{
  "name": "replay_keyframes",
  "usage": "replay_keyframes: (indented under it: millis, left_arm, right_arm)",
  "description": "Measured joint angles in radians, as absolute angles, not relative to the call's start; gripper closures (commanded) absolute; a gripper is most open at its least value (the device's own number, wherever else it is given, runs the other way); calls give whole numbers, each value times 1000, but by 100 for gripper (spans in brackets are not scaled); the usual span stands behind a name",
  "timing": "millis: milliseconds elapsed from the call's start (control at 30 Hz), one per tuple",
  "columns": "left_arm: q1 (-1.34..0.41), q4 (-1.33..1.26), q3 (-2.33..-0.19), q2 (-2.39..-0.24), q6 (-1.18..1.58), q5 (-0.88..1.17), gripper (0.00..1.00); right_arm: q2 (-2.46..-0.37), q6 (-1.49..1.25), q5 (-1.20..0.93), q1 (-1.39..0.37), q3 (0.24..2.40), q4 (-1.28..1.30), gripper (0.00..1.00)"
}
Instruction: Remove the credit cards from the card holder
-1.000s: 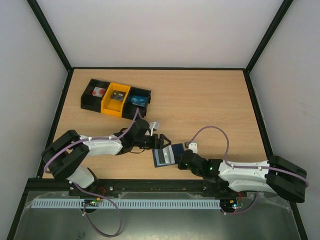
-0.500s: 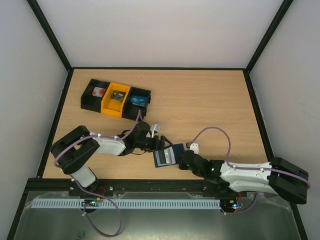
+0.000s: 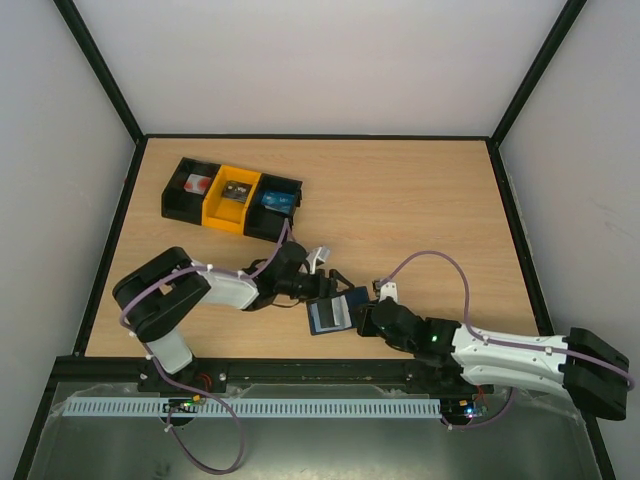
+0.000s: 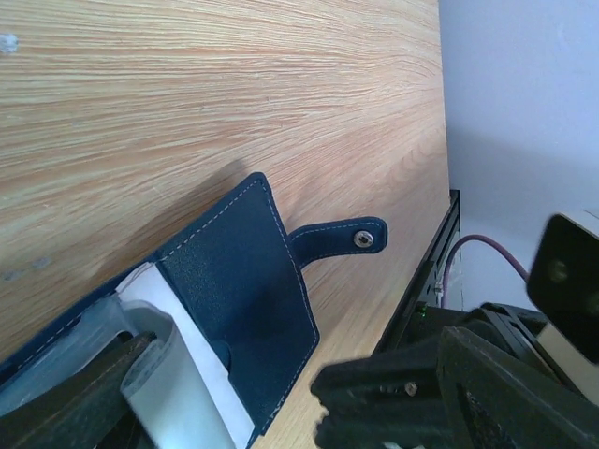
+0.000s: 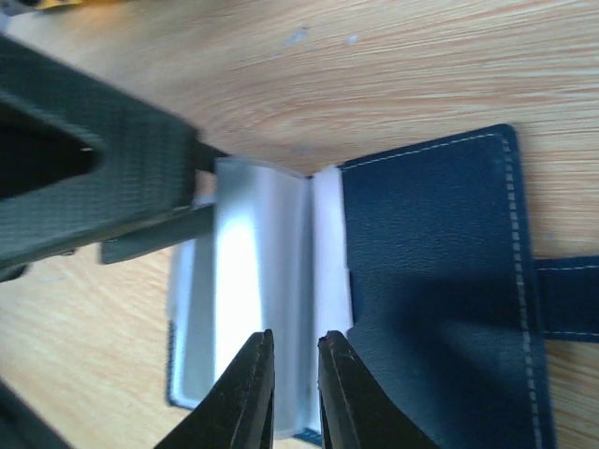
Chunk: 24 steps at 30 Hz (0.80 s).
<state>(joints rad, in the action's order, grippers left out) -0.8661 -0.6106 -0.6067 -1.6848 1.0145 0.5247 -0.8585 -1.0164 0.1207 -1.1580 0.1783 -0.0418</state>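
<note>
Since the frame a second earlier, my left arm has drawn its elbow inward and carried the left claw [image 3: 328,287] slightly rightward. My right arm has stretched out flatter, its rear link sliding toward the near right corner. The right claw [image 3: 367,318] stays at the same edge of the card holder [image 3: 336,311], which has barely shifted.

Top view: the card holder lies opened on the wooden table [image 3: 430,200], close to the near edge, with one claw at each side of it.

Left wrist view: the navy outer leaf has a fine leather-like grain, pale stitching along its rim and rounded corners. A narrow strap [image 4: 328,241] ending in a round metal snap [image 4: 363,239] lies flat on the streaked wood grain. My left claw stands wide apart: one matt black finger [image 4: 56,412] sits at the pale inner side and the other lies beyond the leaf.

Right wrist view: a smooth, glossy pale grey panel [image 5: 239,281] lies beside a white strip [image 5: 328,271]; whether the panel is a card or a pocket I cannot tell. The jaws of my right claw are nearly together, with a thin slit between them over that panel. Whether they pinch anything I cannot tell.

Far left of the table: a row of rigid, box-shaped bins [image 3: 220,217], coloured black, yellow and black. The rightmost holds a bright blue item [image 3: 278,200].
</note>
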Motion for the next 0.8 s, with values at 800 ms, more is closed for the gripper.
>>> replay_keyframes:
  millis: [800]
  left_arm:
    - [-888, -636, -723, -1821, 1026, 530, 21]
  right_arm:
    - [-840, -995, -31, -1158, 155, -191, 86]
